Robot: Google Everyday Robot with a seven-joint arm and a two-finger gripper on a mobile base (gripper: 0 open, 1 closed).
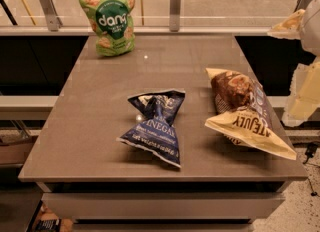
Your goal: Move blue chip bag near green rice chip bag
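The blue chip bag (156, 126) lies flat near the middle front of the grey table (100, 121), pinched in the middle, with white "VINEGAR" lettering. The green rice chip bag (109, 18) stands upright at the table's back left corner, well apart from the blue bag. My gripper (304, 93) shows only as pale cream arm parts at the right edge of the view, beside the table and off its surface, touching neither bag.
A larger cream-yellow and brown bag (245, 113) lies on the table's right side, close to the blue bag. A glass railing with metal posts (174, 8) runs behind the table. Dark gaps flank the table on both sides.
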